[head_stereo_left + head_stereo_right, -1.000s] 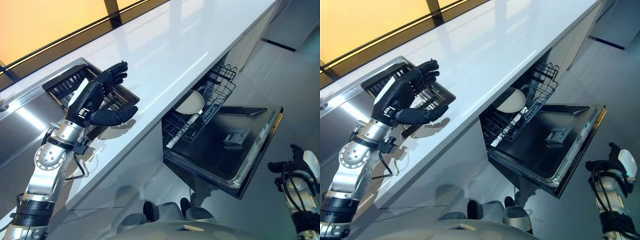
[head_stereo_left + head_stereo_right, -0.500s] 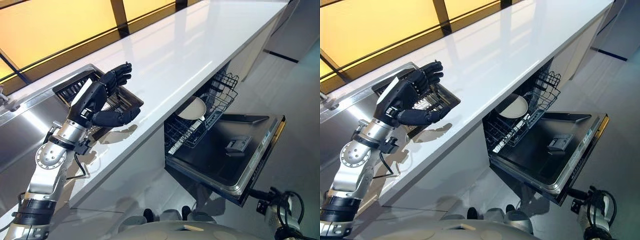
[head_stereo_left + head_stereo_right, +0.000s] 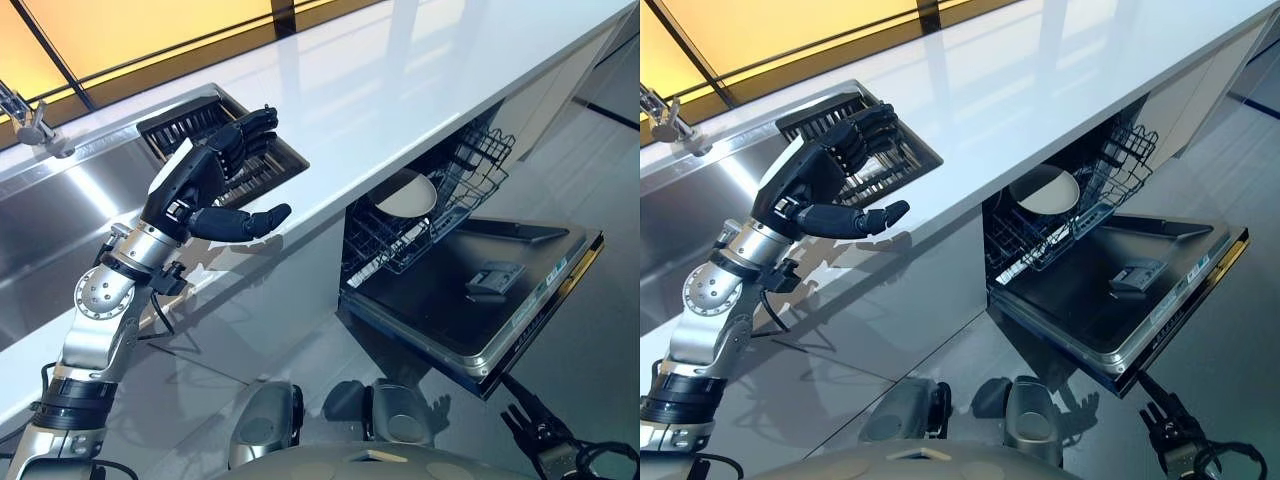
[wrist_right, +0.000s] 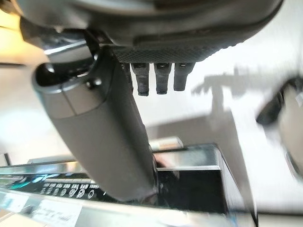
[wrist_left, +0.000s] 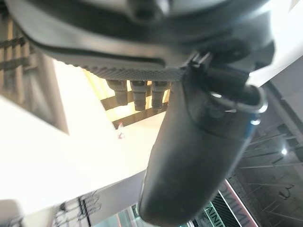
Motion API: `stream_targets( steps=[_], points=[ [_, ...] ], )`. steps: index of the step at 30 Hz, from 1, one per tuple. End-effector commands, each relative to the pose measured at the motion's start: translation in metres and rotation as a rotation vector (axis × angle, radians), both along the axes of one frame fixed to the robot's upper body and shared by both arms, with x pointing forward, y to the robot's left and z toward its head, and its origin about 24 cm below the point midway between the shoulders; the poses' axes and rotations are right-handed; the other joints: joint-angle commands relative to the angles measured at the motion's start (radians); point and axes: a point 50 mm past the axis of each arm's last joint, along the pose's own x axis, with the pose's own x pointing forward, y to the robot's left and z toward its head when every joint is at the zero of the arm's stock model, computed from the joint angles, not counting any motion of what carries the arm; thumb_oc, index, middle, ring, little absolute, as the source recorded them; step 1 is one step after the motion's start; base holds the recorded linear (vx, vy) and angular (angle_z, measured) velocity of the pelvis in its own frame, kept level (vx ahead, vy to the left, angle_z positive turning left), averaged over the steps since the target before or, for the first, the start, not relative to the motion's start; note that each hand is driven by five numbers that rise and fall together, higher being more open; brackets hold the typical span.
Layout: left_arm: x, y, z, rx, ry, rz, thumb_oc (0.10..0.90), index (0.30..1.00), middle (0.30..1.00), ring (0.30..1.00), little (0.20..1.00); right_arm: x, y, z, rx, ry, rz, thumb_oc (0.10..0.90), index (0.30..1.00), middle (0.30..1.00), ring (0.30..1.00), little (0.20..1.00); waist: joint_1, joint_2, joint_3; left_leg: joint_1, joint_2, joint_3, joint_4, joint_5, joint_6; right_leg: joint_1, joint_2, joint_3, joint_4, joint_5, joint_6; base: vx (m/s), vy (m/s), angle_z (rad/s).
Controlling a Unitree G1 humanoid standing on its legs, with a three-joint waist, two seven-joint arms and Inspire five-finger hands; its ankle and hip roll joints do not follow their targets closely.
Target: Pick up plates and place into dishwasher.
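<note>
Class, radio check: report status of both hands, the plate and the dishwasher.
Left hand open, empty, above the counter by the drying rack. Right hand open, empty. One plate racked in open dishwasher. Nothing obstructing.

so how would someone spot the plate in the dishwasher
Find the long white counter, then the open dishwasher under it with its door folded down. In the wire rack just under the counter edge, the plate lies nearly flat: a pale round disc, the one light, solid thing among thin dark wires.
</note>
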Motion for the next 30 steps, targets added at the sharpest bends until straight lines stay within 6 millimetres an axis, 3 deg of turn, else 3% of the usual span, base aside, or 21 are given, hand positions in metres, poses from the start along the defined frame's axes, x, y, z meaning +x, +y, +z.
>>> stream_targets(
  steps=[1, 6, 12, 17, 23, 26, 30],
  points=[
    [-0.003, -0.013, 0.050, -0.053, -0.255, -0.081, 0.800, 0.900, 0.900, 0.900, 0.900, 0.059, 0.042, 0.009, 0.182, -0.308, 0.355, 0.800, 0.900, 0.900, 0.900, 0.900, 0.035, 0.021, -0.023, -0.043, -0.035, 0.006, 0.190, -0.112, 0.079, -0.006, 0.024, -0.031, 0.115, 0.011, -0.039, -0.08, -0.022, -0.06],
    [-0.003, -0.017, 0.048, -0.049, -0.248, -0.112, 0.800, 0.900, 0.900, 0.900, 0.900, 0.113, 0.057, 0.047, 0.199, -0.598, 0.569, 0.800, 0.900, 0.900, 0.900, 0.900, 0.050, 0.013, -0.008, -0.089, -0.043, -0.002, 0.242, -0.106, 0.073, -0.041, 0.031, -0.021, 0.144, 0.018, -0.031, -0.05, -0.027, -0.05],
    [0.003, -0.020, 0.040, -0.035, -0.217, -0.122, 0.800, 0.900, 0.900, 0.900, 0.900, 0.185, 0.085, 0.121, 0.131, -0.949, 0.790, 0.800, 0.900, 0.900, 0.900, 0.900, 0.065, 0.014, -0.001, -0.086, -0.055, -0.010, 0.228, -0.086, 0.061, -0.036, 0.039, -0.004, 0.133, 0.034, -0.016, 0.01, -0.004, -0.14],
    [0.014, -0.019, 0.042, -0.042, -0.204, -0.119, 0.800, 0.900, 0.900, 0.900, 0.900, 0.230, 0.112, 0.178, 0.139, -1.186, 0.849, 0.800, 0.900, 0.900, 0.900, 0.900, 0.074, 0.018, -0.007, -0.067, -0.063, -0.005, 0.206, -0.090, 0.056, -0.021, 0.033, 0.002, 0.126, 0.034, -0.010, 0.04, 0.029, -0.04],
    [0.022, -0.020, 0.042, -0.054, -0.185, -0.109, 0.800, 0.900, 0.900, 0.900, 0.900, 0.251, 0.135, 0.220, 0.167, -1.409, 0.803, 0.800, 0.900, 0.900, 0.900, 0.900, 0.084, 0.019, -0.029, -0.039, -0.075, -0.011, 0.176, -0.090, 0.059, -0.004, 0.025, -0.001, 0.116, 0.031, -0.007, 0.05, 0.038, -0.24],
    [0.025, -0.020, 0.043, -0.071, -0.187, -0.102, 0.800, 0.900, 0.900, 0.900, 0.900, 0.255, 0.140, 0.230, 0.178, -1.462, 0.780, 0.800, 0.900, 0.900, 0.900, 0.900, 0.087, 0.019, -0.042, -0.025, -0.077, -0.013, 0.159, -0.090, 0.061, 0.006, 0.020, -0.007, 0.109, 0.027, -0.007, 0.04, 0.045, 0.06],
    [0.027, -0.021, 0.043, -0.083, -0.189, -0.105, 0.800, 0.900, 0.900, 0.900, 0.900, 0.255, 0.141, 0.226, 0.166, -1.440, 0.803, 0.800, 0.900, 0.900, 0.900, 0.900, 0.087, 0.016, -0.055, -0.008, -0.076, -0.014, 0.143, -0.091, 0.062, 0.020, 0.014, -0.017, 0.097, 0.025, -0.007, 0.02, 0.035, 0.02]
  ],
)
